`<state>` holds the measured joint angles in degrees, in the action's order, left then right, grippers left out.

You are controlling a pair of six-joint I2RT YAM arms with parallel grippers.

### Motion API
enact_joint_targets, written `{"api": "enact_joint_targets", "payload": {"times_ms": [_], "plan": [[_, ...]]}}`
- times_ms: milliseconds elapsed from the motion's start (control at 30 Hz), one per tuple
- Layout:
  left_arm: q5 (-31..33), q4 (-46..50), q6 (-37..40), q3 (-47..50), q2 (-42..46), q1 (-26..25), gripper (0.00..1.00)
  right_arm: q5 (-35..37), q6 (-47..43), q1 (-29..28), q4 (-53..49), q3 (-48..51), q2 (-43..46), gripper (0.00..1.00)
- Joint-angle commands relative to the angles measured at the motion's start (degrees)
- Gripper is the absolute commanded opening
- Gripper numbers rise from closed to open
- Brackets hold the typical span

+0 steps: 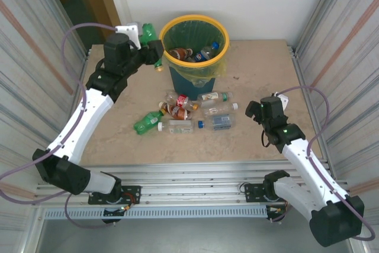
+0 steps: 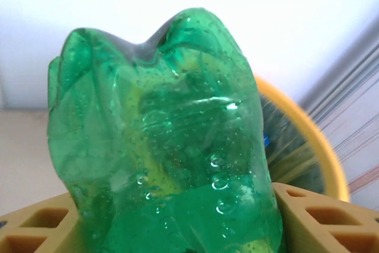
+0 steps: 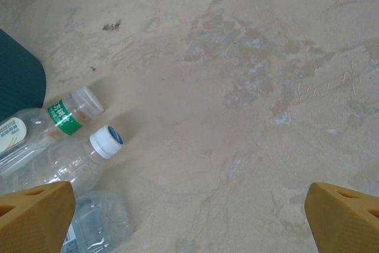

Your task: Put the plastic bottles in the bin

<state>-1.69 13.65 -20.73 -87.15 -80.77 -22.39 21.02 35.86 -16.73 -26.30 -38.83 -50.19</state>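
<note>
Nearest the bases, the right pincer (image 1: 259,111) hangs released, jaws wide, over bare table (image 1: 260,69) just right of the loose bottles (image 1: 189,114). Its wrist view catches a clear bottle with a white cap (image 3: 80,158) and another with a green label (image 3: 62,117) at the left edge. That pile is the work left: seven or so bottles lying on their sides mid-table, clear, cola-brown and one green, overlapping too much for a firm count. Further back, the left pincer (image 1: 149,48) is clenched on a green bottle (image 1: 149,31), raised just beside the bin (image 1: 172,28) at its left rim, not yet over the opening. Inside the bin a few bottles (image 1: 188,54) are already down, so I'd call this roughly a third done. How many lie deeper is hidden by the bin wall and bag. The held bottle's cap end is cut off in the left wrist view.
</note>
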Motion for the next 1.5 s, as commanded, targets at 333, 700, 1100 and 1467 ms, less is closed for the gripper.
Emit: {"api": "enact_joint_targets", "payload": {"times_ms": [333,700,1100,1467], "plan": [[-3.9,-4.5,1.3,-25.9,-23.9,-3.8,0.51,0.8,5.8,-0.3,-3.6,0.3,1.7,0.98],[-9.1,-2.6,2.9,-33.6,-35.6,-6.1,0.56,1.5,6.3,-1.2,-3.7,0.3,0.9,0.98],[-13.9,-0.3,3.5,-37.8,-42.5,-6.4,0.77,1.7,7.0,-2.7,-2.5,0.2,-1.1,0.98],[-13.5,1.7,5.8,-40.1,-40.5,-6.4,0.93,1.3,11.0,-3.9,-3.6,-0.6,-2.4,0.98]]}}
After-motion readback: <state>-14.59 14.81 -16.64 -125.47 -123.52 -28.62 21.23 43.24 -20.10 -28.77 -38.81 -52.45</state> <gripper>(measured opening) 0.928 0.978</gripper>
